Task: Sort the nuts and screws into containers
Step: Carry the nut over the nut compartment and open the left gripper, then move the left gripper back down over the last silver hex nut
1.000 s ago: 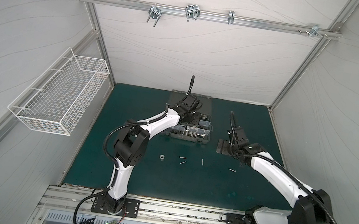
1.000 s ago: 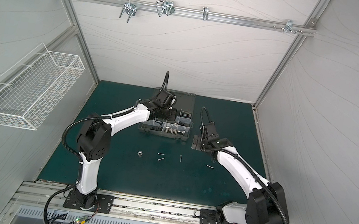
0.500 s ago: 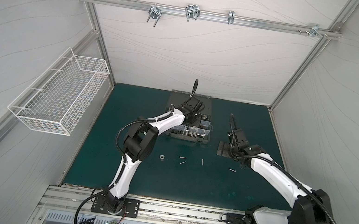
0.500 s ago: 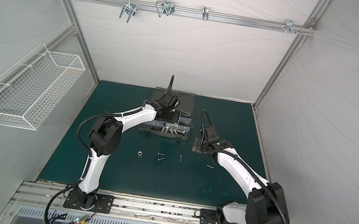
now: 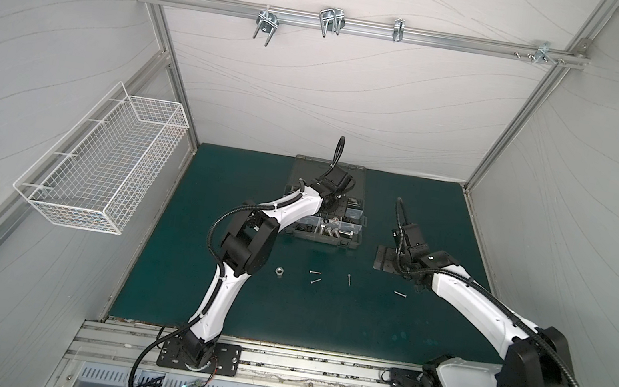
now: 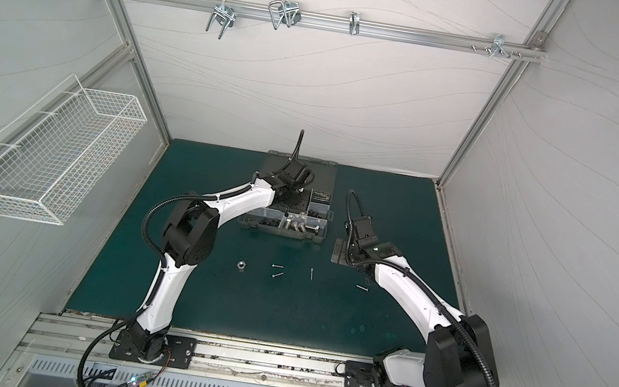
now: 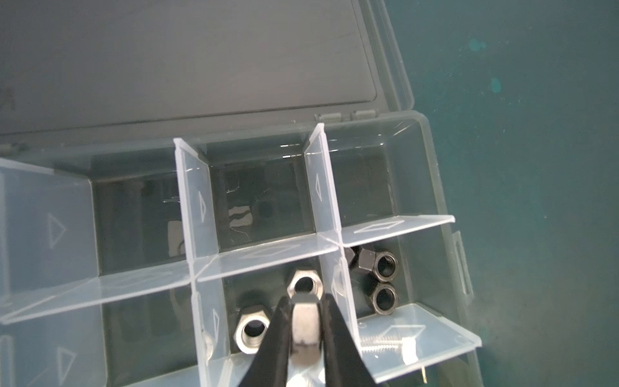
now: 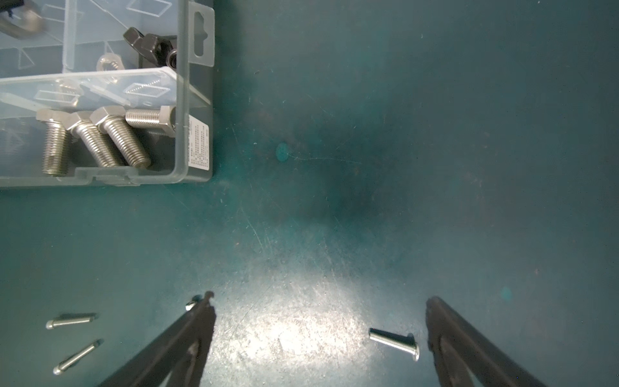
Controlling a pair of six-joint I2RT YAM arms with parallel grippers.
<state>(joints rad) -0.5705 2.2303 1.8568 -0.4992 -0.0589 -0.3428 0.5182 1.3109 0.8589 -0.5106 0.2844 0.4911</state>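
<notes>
The dark grey organizer case (image 5: 327,243) (image 6: 284,233) lies open at the back of the green mat. My left gripper (image 7: 305,301) (image 5: 325,219) is shut on a silver hex nut (image 7: 304,323), low over a compartment that holds two silver nuts (image 7: 252,330). Black nuts (image 7: 378,264) lie in the neighbouring compartment. Hex-head bolts (image 8: 100,140) fill a near corner compartment. My right gripper (image 8: 320,321) (image 5: 386,259) stands open over the mat, with a thin silver screw (image 8: 395,342) lying between its fingers. On the mat lie three more thin screws (image 5: 315,272) and a silver nut (image 5: 279,271) (image 6: 241,265).
The case lid (image 5: 328,172) lies flat behind the compartments. A white wire basket (image 5: 101,170) hangs on the left wall. U-shaped hooks (image 5: 329,23) hang from the rail on the back wall. One thin screw (image 8: 192,301) is half hidden behind my right gripper's finger.
The left arm's elbow has swung to the right while its gripper stayed over the case with the nut. The right arm has hardly moved.
</notes>
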